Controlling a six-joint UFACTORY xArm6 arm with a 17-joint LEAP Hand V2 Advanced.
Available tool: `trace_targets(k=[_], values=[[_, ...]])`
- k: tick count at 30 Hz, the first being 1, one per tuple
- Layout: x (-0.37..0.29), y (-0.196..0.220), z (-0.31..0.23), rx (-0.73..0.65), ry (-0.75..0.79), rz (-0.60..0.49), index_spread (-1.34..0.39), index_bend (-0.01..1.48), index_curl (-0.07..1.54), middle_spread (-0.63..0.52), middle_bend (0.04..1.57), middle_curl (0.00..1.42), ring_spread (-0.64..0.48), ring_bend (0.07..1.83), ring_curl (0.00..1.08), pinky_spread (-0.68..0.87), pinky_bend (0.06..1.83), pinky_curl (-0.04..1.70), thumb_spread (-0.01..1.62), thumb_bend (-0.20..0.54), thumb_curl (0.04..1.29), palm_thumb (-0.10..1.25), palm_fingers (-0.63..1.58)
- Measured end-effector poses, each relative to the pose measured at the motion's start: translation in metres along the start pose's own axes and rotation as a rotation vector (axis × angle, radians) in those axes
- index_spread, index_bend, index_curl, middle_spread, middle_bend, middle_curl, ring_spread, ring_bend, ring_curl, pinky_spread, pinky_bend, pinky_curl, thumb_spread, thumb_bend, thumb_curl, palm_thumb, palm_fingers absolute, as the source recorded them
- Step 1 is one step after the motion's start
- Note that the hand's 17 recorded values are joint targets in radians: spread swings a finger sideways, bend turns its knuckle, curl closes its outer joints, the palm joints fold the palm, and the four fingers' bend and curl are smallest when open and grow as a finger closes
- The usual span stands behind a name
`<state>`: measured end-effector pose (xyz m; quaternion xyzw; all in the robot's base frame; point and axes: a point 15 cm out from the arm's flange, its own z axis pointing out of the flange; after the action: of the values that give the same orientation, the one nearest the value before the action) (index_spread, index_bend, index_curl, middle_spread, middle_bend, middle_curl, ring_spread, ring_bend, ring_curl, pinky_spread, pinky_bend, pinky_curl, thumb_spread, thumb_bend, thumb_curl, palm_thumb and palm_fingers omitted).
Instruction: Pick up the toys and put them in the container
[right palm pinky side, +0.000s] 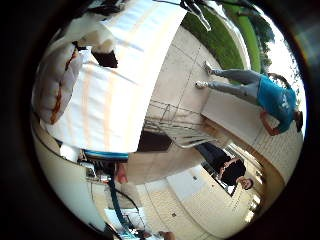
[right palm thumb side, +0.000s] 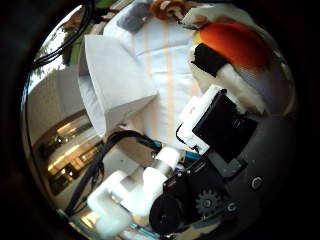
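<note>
My right hand (right palm thumb side: 210, 130) is curled round an orange and white plush toy (right palm thumb side: 240, 45), with one black and white finger lying across it. Part of the hand itself shows close to the palm as a white padded shape with a brown seam (right palm pinky side: 55, 82). A white fabric container (right palm thumb side: 117, 85) stands on the table's white and orange striped cloth (right palm thumb side: 165, 65), a short way from the hand. Past the container lie a grey toy (right palm thumb side: 134, 15) and an orange and white toy (right palm thumb side: 167, 6), both partly cut off at the view's rim.
The striped cloth (right palm pinky side: 115, 85) ends at a table edge with paved ground (right palm pinky side: 180, 75) below. A metal rack (right palm pinky side: 175, 125) stands on the paving beside the table. Grass (right palm pinky side: 220, 40) lies beyond.
</note>
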<state>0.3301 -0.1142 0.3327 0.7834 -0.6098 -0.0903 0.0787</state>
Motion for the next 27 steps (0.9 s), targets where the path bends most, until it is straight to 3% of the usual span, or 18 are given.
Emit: trace_targets(k=[8, 10, 12, 17, 22, 27], values=[[-0.161, -0.035, -0.088, 0.188, -0.108, -0.180, -0.66, 0.72, 0.55, -0.22, 1.16, 0.93, -0.10, 1.37, 0.81, 0.20, 1.47, 0.65, 1.15, -0.012, 0.58, 0.98, 0.87], [-0.229, -0.070, -0.082, 0.177, -0.138, -0.248, -0.67, 0.74, 0.57, -0.22, 1.17, 0.94, -0.11, 1.39, 0.82, 0.19, 1.49, 0.67, 1.15, -0.013, 0.59, 0.98, 0.86], [-0.252, -0.109, -0.071, 0.202, -0.153, -0.258, -0.68, 0.76, 0.60, -0.22, 1.19, 0.96, -0.11, 1.40, 0.82, 0.18, 1.51, 0.69, 1.16, -0.012, 0.60, 0.98, 0.84], [-0.281, -0.136, -0.047, 0.192, -0.182, -0.283, -0.67, 0.73, 0.66, -0.19, 1.17, 0.94, -0.07, 1.39, 0.79, 0.20, 1.49, 0.70, 1.19, -0.038, 0.57, 0.89, 0.79], [-0.290, -0.141, -0.009, 0.093, -0.185, -0.295, -0.42, 0.60, 0.67, -0.09, 0.68, 0.72, 0.08, 1.14, 0.69, 0.29, 1.33, 0.69, 1.21, -0.029, 0.52, 0.82, -0.02], [-0.289, -0.144, 0.015, 0.022, -0.182, -0.308, -0.40, 0.41, 0.50, 0.02, 0.35, 0.52, 0.23, 0.72, 0.45, 0.38, 1.05, 0.51, 1.19, -0.027, 0.50, 0.80, -0.18]])
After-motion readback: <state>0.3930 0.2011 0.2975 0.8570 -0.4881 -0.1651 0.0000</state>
